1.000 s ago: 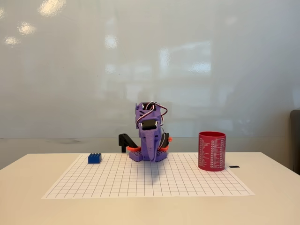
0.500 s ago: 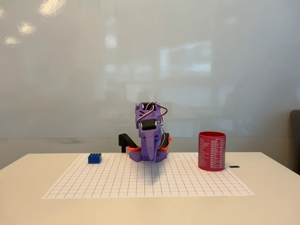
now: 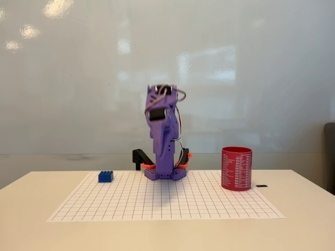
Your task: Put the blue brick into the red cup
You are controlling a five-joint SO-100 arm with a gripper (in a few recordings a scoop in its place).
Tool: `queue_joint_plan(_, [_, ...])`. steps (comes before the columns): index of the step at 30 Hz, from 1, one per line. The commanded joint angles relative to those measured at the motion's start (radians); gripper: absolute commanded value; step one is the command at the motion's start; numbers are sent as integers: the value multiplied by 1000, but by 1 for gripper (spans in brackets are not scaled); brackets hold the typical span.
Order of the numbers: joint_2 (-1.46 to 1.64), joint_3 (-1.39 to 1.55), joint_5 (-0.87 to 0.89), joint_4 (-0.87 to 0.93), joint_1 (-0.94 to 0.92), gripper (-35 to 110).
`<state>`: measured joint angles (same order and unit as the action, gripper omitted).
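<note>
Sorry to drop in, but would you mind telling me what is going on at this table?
A purple arm stands at the back of a gridded sheet, raised upright. Nothing is being handled: the blue brick sits on the sheet to the left in the fixed view, and the red cup stands upright to the right, well apart from it. From this angle I cannot tell how the jaws stand. The brick has not yet been picked up.

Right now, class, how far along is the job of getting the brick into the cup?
Nothing is done yet: the brick sits on the grid mat at left, the cup stands at right. In hand: the arm is raised above its base. Left: reach, grasp, carry, drop.
</note>
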<state>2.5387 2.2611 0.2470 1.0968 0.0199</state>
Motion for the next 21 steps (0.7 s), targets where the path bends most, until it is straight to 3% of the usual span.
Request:
queue_joint_plan(1, [-140,-324,31,155,-58,0])
queue_joint_plan(13, [-325,-344,153,296,-607,0])
queue_joint_plan(21, [-327,-316,296,295,-1063,1])
